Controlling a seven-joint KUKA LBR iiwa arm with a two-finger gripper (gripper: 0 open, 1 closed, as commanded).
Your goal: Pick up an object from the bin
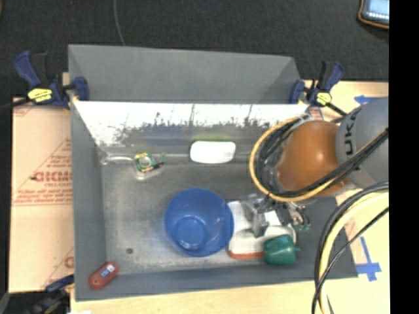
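A small red piece (103, 275) lies in the front-left corner of the bin (124, 227). A green-and-yellow trinket (148, 163) and a white oval (212, 152) sit by the back wall. A blue bowl (198, 222) stands mid-bin. Just to its right, the gripper (260, 220) is low over a flat white thing with a red edge (243, 246) near the front wall. How far it is open cannot be told. A dark green lump (280, 250) lies just beside that thing.
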